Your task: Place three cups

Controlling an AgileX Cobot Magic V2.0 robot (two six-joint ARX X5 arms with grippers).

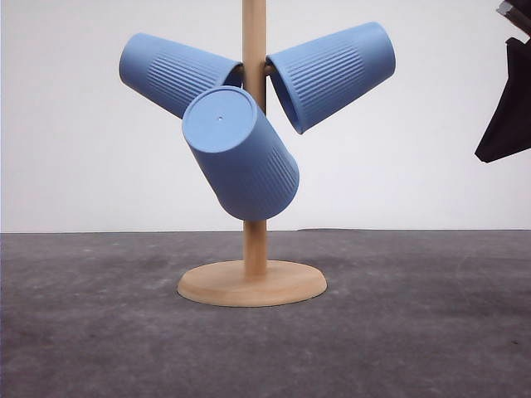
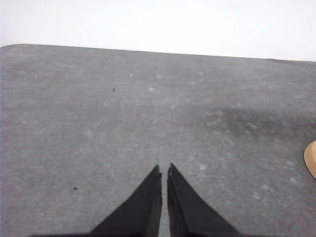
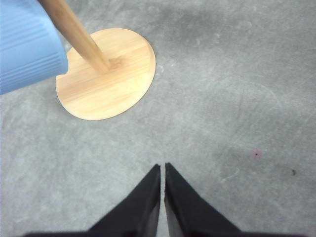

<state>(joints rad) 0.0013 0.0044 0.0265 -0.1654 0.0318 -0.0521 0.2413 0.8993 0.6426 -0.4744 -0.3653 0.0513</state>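
Three blue cups point(image 1: 241, 153) hang mouth-inward on the pegs of one wooden stand point(image 1: 252, 282), near the middle of the grey table point(image 1: 99, 332). Left gripper point(image 2: 164, 170) and right gripper point(image 3: 162, 168) both hold nothing, jaws nearly touching.

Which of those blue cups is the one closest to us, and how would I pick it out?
Start at the wooden stand in the middle of the grey table and follow its pole up. Three light-blue ribbed cups hang there; the nearest cup is the lowest, in front of the pole. Unlike the left cup and right cup, which point sideways, its flat round base faces you.
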